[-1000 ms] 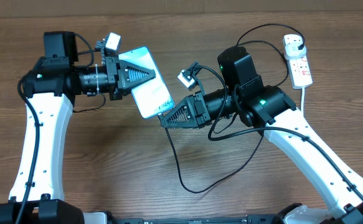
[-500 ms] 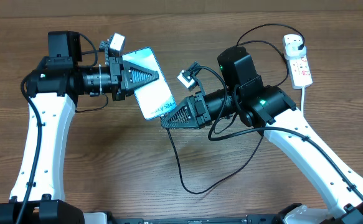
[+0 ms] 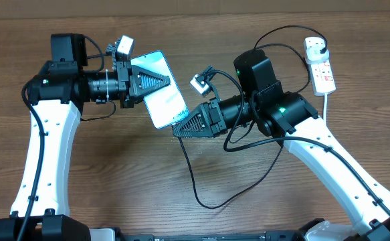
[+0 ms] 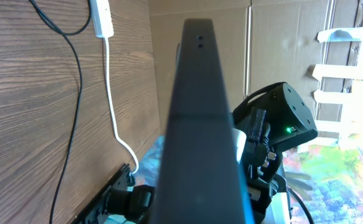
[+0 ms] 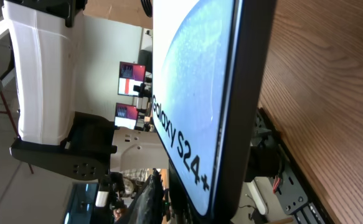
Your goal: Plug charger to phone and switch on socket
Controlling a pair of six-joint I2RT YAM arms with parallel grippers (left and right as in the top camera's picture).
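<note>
Overhead, the left pincer [image 3: 168, 82] is clamped on the phone [image 3: 169, 108], held above the desk [image 3: 114, 181]. The right pincer [image 3: 176, 131], at its lower edge, seems closed on the charger [image 3: 195, 194]. Only the right wrist view reads "Galaxy S24+" on it.

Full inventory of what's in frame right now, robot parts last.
phone: 1, light blue screen with dark border, held above the table, centre-left.
charger: 1, black cable, loops across the table from the socket up to the right gripper's tip.
socket: 1, white with red marks, far right of the table.
white cord: 1, white, runs from the socket under the right arm.
table: 1, brown wood.
cardboard wall: 1, tan, behind the table.
left gripper: 1, black, shut on the phone.
right gripper: 1, black, at the phone's lower edge; jaws not readable.
left arm: 1, white and black.
right arm: 1, white and black.
</note>
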